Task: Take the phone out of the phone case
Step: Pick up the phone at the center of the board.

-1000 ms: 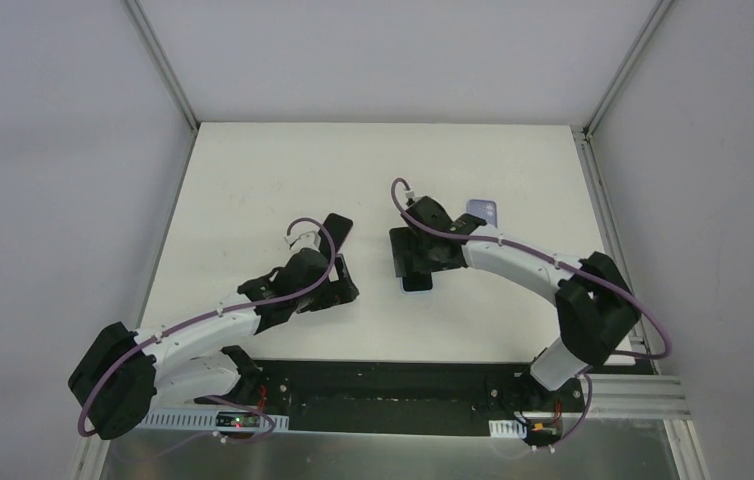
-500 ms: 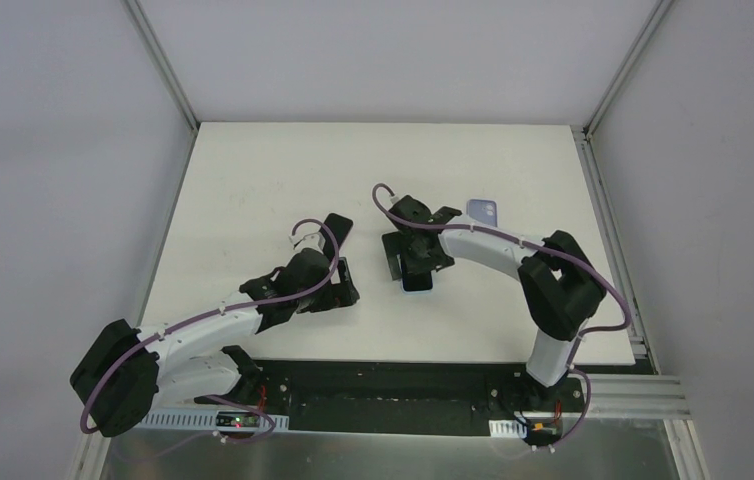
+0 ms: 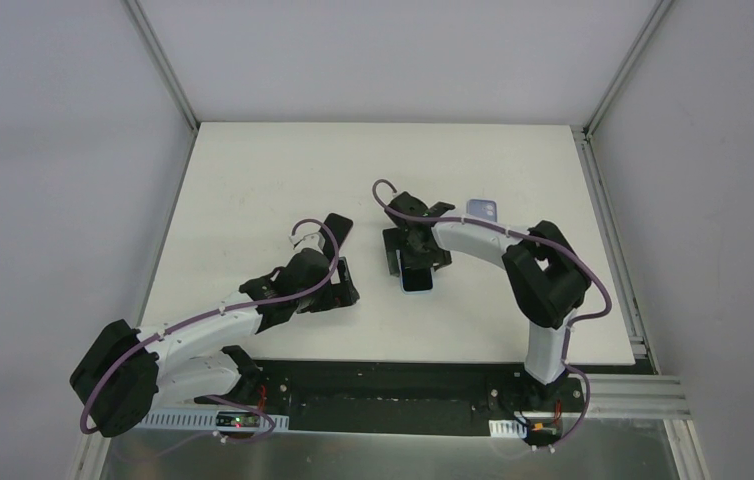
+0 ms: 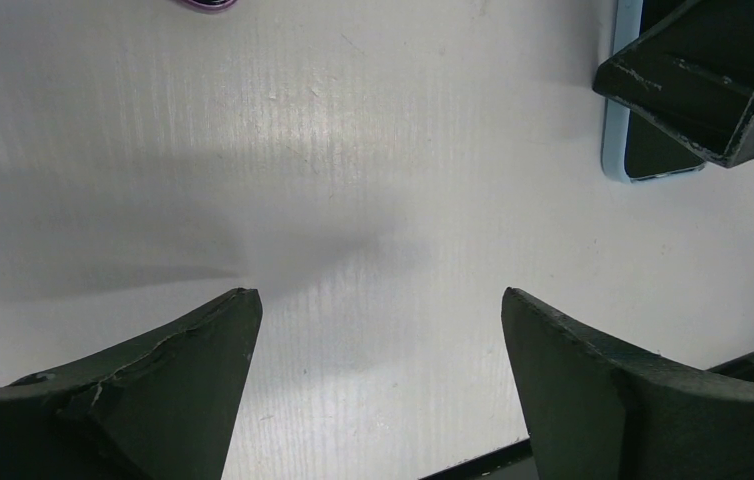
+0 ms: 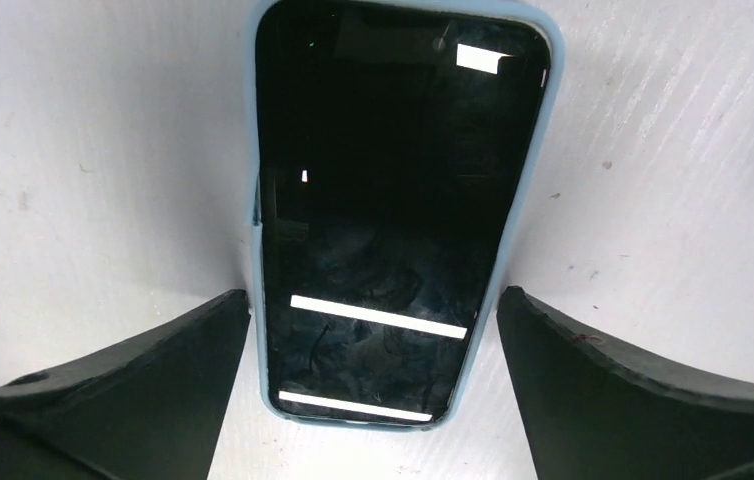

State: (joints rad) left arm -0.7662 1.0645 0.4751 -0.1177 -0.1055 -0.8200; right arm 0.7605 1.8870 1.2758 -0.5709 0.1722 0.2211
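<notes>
A phone with a black screen lies face up on the white table, inside a light blue phone case. My right gripper is open and straddles the phone, one finger on each side and neither touching it. From above, the right gripper covers the far half of the phone. My left gripper stands open over bare table to the left of it. In the left wrist view the left gripper holds nothing, and the cased phone shows at the top right.
A small lavender item lies flat behind and to the right of the phone; another dark phone's edge shows at the top of the left wrist view. The table's black front edge runs by the arm bases.
The right arm has folded its elbow inward and its gripper has shifted slightly left over the phone. The left arm has barely moved.
</notes>
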